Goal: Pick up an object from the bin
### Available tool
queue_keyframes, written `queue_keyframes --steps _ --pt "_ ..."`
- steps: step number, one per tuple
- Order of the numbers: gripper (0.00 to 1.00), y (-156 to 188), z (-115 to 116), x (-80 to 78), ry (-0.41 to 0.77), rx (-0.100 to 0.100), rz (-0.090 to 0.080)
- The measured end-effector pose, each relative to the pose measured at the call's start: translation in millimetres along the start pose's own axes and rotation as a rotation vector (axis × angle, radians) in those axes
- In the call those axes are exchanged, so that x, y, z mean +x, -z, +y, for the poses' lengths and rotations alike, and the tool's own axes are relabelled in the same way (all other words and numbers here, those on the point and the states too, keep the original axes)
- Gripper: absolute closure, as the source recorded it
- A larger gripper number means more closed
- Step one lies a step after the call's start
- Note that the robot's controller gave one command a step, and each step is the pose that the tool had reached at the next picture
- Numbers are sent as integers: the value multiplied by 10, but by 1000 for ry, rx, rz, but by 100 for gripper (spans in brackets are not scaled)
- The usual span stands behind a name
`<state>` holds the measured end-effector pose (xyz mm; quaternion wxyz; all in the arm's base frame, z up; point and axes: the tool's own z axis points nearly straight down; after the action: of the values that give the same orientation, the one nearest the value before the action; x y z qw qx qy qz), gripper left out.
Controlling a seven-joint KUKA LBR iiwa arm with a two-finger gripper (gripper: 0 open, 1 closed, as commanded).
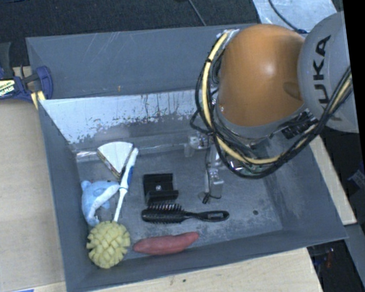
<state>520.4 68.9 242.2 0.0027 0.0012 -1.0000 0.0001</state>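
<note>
The orange cover (260, 75) on the arm's wrist rises closest to the lens, at the right of the grey bin (157, 52), ringed by yellow and black cables. Below it the gripper (212, 188) reaches down toward the bin floor, right of the middle. Whether it is open or closed cannot be told from this angle. Its lower end hangs over bare floor, just on the far side of the handle tip of a black hairbrush (178, 214).

That hairbrush is the thing nearest the gripper. It lies flat across the middle of the floor, bristle head to the left and slim handle pointing right. Just beyond its head, to the gripper's left, sits a small black block (158, 185).

Along the near wall lies a long reddish sausage-shaped thing (165, 244), just on the near side of the brush. At its left end, in the near left corner, rests a yellow knobbly ball (109, 244).

The rest is gathered on the left side. A pale blue soft figure (95, 199) lies just beyond the ball. A white stick with a blue stripe (124, 181) slants across it toward the far wall. A white fan-shaped piece (113, 153) lies at the stick's far end
</note>
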Motion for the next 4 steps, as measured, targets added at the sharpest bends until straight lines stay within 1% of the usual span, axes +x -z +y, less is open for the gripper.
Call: queue_keyframes --steps 1,2,3,4 --pt "0 46 -4 -15 -3 -1 -9" --pt "0 -1460 -135 160 -125 -2 -11" --pt "0 -806 -151 254 -101 -4 -25" --pt "0 -1700 -150 173 -137 -2 -15"
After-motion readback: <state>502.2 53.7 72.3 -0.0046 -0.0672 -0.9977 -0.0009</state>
